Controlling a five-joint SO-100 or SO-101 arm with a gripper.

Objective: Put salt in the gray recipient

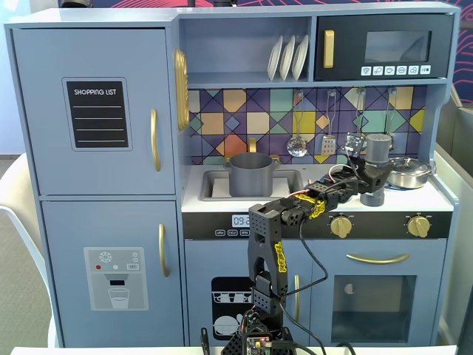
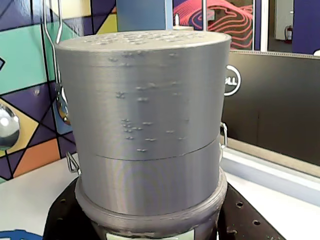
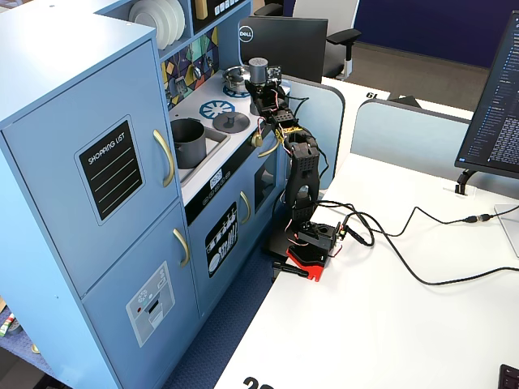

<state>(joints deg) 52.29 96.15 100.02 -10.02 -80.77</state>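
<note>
Salt (image 1: 378, 168) is upright on the toy kitchen counter (image 1: 425, 196), long axis vertical, cap end up at 12 o'clock. In a fixed view it sits at about 3 o'clock from the gray recipient (image 1: 252, 174), well apart, with the shiny pan (image 1: 409, 171) just beside it at 3 o'clock. Base looks at or barely above the counter; I can't tell which.

Gripper (image 1: 375, 180) is clamped round the shaker's lower-middle body. Wrist view agrees: salt (image 2: 145, 130) fills the frame, black gripper structure wrapping its base. Jaws are closed down to shaker width, holding the salt. Fingertips themselves are hidden, so that's inferred from the wrap, but it reads as a solid hold.

My read on why it's low and side-on: the arm reaches up from the desk with forearm near horizontal, so a side grasp keeps the shaker vertical and leaves the cap clear. Label not visible from here.

Pot sits in the sink (image 1: 214, 185), mouth up, open. In another fixed view the lid (image 3: 230, 121) lies on the counter between recipient (image 3: 188, 143) and salt (image 3: 259, 70).

Step in hand, I judge: grasp done, transport not started. Next needs a lift clearing the pot rim, then a swing toward 9 o'clock.
</note>
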